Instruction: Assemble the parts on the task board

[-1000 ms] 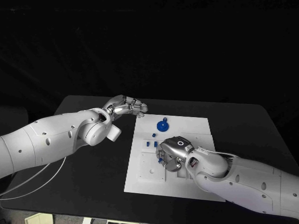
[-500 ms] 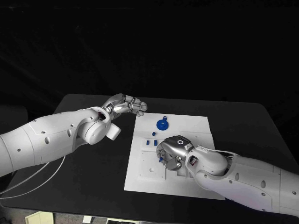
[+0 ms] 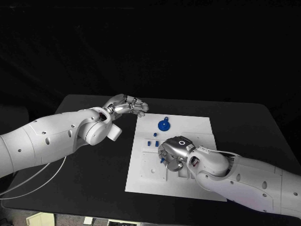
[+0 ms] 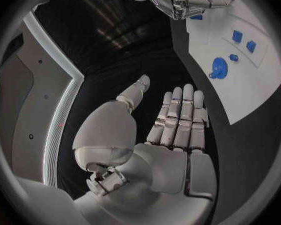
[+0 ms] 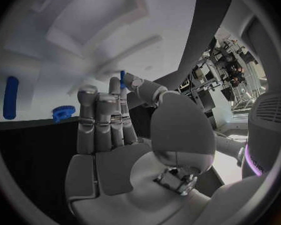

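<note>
The white task board (image 3: 191, 125) lies mid-table. On its far part sits a round blue part (image 3: 163, 125) with a small tab, and a few small blue pieces (image 3: 153, 139) stand just nearer. My right hand (image 3: 176, 151) is down on the board's middle, fingers pointing at the board's left side. In the right wrist view its thumb and a finger pinch a small blue part (image 5: 122, 77). A blue pin (image 5: 10, 97) and a blue toothed piece (image 5: 63, 113) lie on the board beyond its fingers. My left hand (image 3: 125, 106) hovers off the board's far left corner; its fingers (image 4: 178, 120) are partly curled and hold nothing.
Black table (image 3: 89, 179) surrounds the board, with bare room to its left and right. A white cable (image 3: 35, 181) trails from my left arm over the table's left part. The left wrist view shows the round blue part (image 4: 218, 68) and my right hand (image 4: 187, 0) across the board.
</note>
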